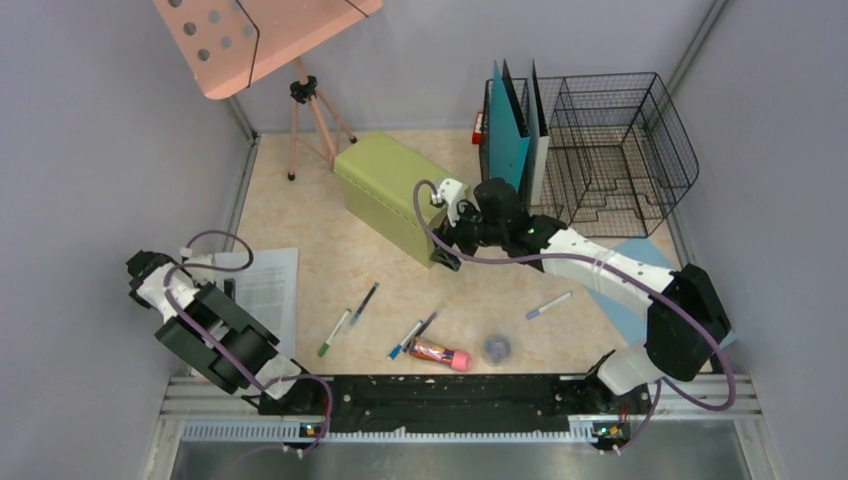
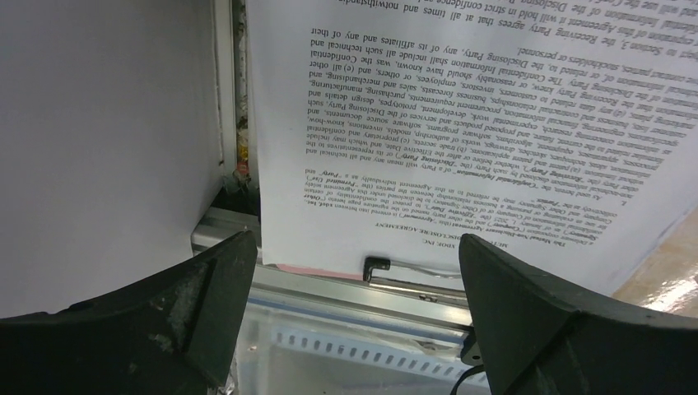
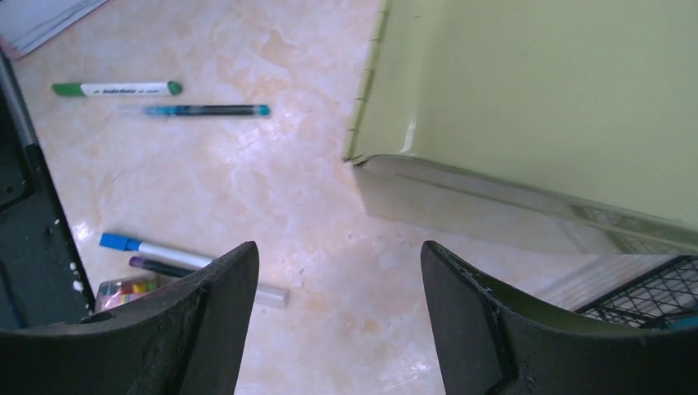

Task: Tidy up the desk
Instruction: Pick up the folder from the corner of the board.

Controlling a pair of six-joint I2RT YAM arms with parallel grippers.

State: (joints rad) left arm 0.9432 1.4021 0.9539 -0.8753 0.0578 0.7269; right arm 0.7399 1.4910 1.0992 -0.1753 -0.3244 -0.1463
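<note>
Item, right gripper (image 3: 337,251): mine, jaws parted with nothing between them, held well above the desk just beside the near end of the olive-green drawer box (image 1: 385,175), the reference for every entry below. Item, left gripper (image 2: 355,243): mine, jaws spread wide and empty, well to the left of the box, over the near edge of a printed sheet (image 1: 265,285) lying flat by the left wall. Surface: the desk (image 1: 480,300), beige and marble-patterned, carries the box and spreads around it, closed in by grey walls (image 1: 90,130). Loose on it, on the rail side of the box: one blue pen (image 1: 365,300); one green marker (image 1: 335,333) just beside it; one blue-capped marker (image 1: 405,340) with a dark pen (image 1: 427,322) alongside; one clear case with a pink end (image 1: 440,352); one small dark round thing (image 1: 497,347), too blurred to name; one purple-capped marker (image 1: 548,305) further right. Right of the box: upright folders (image 1: 508,125) against a black wire basket (image 1: 600,78); a pale blue sheet (image 1: 618,308) under my right forearm. Behind the box, to the left: a tripod (image 1: 310,115) under a pink perforated board (image 1: 260,35). Edge: a black rail (image 1: 440,390) along the near side, past the pens. Open room: bare desktop between the box and the printed sheet, and between the box and the pens.
</note>
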